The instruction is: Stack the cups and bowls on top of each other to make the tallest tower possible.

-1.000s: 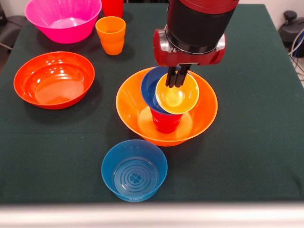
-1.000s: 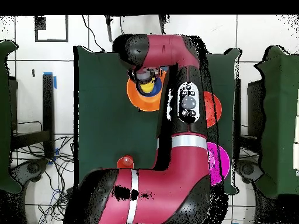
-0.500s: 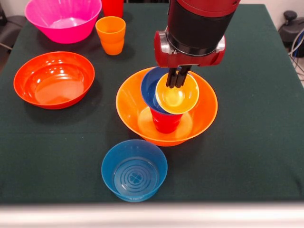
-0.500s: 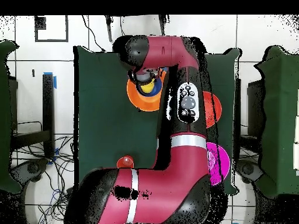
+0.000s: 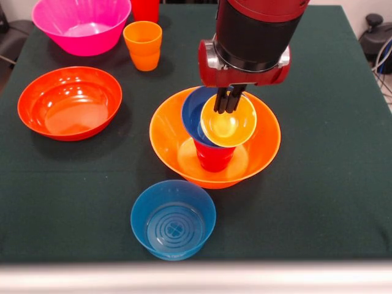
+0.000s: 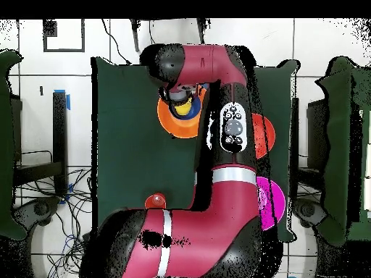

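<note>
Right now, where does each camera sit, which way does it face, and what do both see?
Front view: across the table facing the robot, looking down at the tower; shows the arm's end and the tool at the yellow cup.
Overhead view: above, straight down, base at bottom; shows the whole red arm.
Shared: the big orange bowl, the tower, the green table.

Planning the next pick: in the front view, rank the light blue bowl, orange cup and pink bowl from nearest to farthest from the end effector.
From the end effector:
1. Orange cup, up-left.
2. Light blue bowl, at the front edge; close to the cup's distance.
3. Pink bowl, top-left corner.
</note>
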### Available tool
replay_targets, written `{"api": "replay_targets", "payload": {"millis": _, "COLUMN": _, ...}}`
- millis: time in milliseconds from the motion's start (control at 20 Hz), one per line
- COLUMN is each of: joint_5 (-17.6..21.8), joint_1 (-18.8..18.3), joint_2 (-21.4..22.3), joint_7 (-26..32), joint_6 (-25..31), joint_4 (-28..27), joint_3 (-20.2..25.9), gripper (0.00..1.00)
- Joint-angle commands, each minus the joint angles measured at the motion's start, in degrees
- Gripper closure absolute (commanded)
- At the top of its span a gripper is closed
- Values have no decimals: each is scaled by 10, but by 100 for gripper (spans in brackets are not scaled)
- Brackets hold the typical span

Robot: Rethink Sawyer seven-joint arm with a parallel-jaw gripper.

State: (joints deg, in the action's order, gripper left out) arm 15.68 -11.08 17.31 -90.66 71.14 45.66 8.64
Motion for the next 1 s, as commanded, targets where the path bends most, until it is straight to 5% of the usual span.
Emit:
{"api": "replay_targets", "payload": {"millis": 50, "joint_5": 14, "joint_1": -3, "joint_2": -22, "joint_7": 66, "joint_6": 53, "joint_4": 42, "joint_3": 25, "gripper": 100}}
{"api": "replay_targets", "payload": {"millis": 1000, "joint_5": 22, "joint_1": 2, "joint_2": -21, "joint_7": 60, "joint_6": 109, "joint_4": 39, "joint_3": 10, "gripper": 100}}
